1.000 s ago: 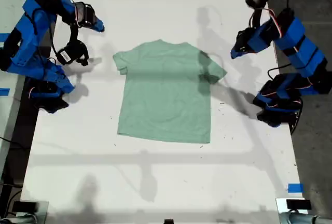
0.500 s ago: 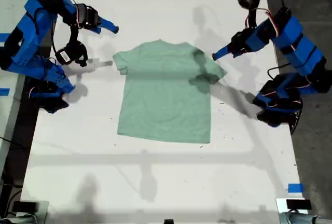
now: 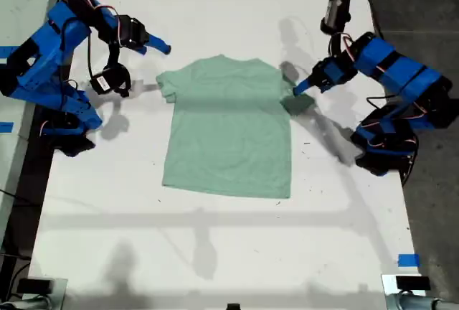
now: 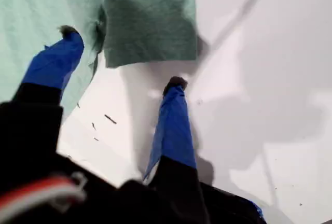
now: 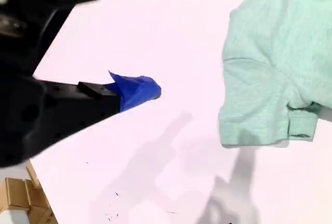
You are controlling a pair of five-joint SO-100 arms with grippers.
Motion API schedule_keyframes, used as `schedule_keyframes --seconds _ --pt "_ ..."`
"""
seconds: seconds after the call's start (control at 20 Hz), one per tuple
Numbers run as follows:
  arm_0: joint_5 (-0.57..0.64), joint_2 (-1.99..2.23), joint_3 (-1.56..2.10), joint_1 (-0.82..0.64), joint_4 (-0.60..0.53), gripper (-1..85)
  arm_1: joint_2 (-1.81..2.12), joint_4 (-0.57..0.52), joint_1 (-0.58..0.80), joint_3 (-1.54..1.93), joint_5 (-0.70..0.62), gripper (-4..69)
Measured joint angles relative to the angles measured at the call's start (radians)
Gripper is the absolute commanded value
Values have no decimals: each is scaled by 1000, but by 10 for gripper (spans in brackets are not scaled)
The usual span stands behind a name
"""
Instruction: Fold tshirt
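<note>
- The tshirt [image 3: 228,127] is pale mint-green cloth, soft, with light wrinkles and no print. It lies flat and spread out near the middle of the white table [image 3: 215,252], with the short sleeves pointing to the two sides of the exterior view.
- In the first wrist view the sleeve of the tshirt [image 4: 148,22] is a dark, shadowed flap with a straight hem; in the second wrist view the other sleeve of the tshirt [image 5: 270,94] is bright and shows a fine knit texture and a folded hem.
- My first gripper [image 4: 122,58] is at the sleeve on the exterior view's right [image 3: 303,87]. Its jaws are spread apart, with blue tape on the fingers; one tip is over the cloth, the other over the bare table just beside the sleeve edge. It holds nothing.
- My second gripper [image 5: 171,35] is near the sleeve on the exterior view's left [image 3: 159,46], apart from the cloth. Its jaws are also spread and hold nothing.
- The table surface is smooth, matte white, with soft shadows of the arms and a few small dark specks.
- A piece of blue tape [image 3: 408,260] sits at the table edge on the exterior view's right; the floor [image 3: 430,8] beyond it is dark grey.
</note>
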Motion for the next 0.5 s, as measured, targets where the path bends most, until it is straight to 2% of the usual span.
schedule_keyframes --seconds 0.25,0.5 --pt "0 -2 140 -11 -123 275 -222 -187 17 34 0 292" --pt "0 -2 179 -15 -163 269 -454 -215 32 -67 6 249"
